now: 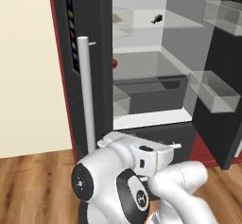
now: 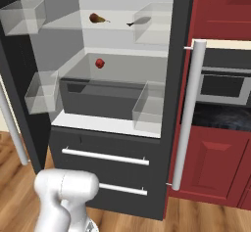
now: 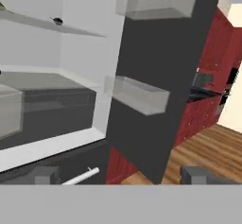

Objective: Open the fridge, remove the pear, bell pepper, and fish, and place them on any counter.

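red cabinets (image 2: 215, 157) right of view | built-in oven (image 2: 225, 86) among them | wood floor (image 1: 33, 185) | cream wall (image 1: 28, 76)

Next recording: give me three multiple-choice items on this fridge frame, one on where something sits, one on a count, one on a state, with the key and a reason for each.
1. Where does the pear lie?
A. On the upper shelf, left of the fish
B. In a door bin
C. On the floor

2. How many drawers with silver bars sit below the fridge compartment in the right base view?
A. One
B. Two
C. Four

3. How do the fridge doors stand?
A. Both shut
B. Open, the inside showing
C. Taken off

Key:
1 A: the right base view shows the pear on the top shelf beside the fish, with the bell pepper a shelf lower.
2 B: two horizontal bars, one above the other.
3 B: shelves and clear door bins are in plain sight in both base views.
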Robot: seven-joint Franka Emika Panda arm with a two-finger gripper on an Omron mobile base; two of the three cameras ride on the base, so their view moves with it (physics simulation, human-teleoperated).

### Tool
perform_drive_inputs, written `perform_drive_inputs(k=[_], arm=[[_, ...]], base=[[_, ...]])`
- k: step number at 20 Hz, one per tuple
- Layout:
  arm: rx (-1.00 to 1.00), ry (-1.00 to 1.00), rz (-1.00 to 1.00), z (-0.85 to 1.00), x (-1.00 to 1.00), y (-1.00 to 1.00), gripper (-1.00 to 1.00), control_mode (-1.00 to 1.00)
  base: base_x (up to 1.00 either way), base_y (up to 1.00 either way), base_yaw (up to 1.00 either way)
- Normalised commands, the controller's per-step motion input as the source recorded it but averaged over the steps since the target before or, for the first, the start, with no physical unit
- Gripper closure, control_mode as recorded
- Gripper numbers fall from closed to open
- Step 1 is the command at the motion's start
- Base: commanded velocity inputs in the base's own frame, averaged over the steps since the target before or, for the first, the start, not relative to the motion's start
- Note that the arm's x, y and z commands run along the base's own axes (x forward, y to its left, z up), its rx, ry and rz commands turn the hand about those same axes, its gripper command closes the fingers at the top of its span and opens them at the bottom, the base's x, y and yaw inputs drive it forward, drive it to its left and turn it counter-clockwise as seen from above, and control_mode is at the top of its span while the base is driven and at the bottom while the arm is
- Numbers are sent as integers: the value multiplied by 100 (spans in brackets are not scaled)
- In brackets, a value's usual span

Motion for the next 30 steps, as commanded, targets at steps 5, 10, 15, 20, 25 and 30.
perform_drive_inputs(k=[5, 10, 15, 20, 25, 30], arm=[[26, 22, 42, 0, 27, -67, -100, -100], [23, 2, 55, 0, 32, -57, -100, -100], [14, 2, 58, -2, 51, -52, -100, -100], [12, 4, 61, -21, 81, -38, -100, -100], [11, 0, 48, -10, 90, -15, -100, -100], [6, 7, 37, -10, 89, 8, -100, -100]], base=[[0, 0, 0], [0, 0, 0], [0, 0, 0], [0, 0, 0], [0, 0, 0], [0, 0, 0]])
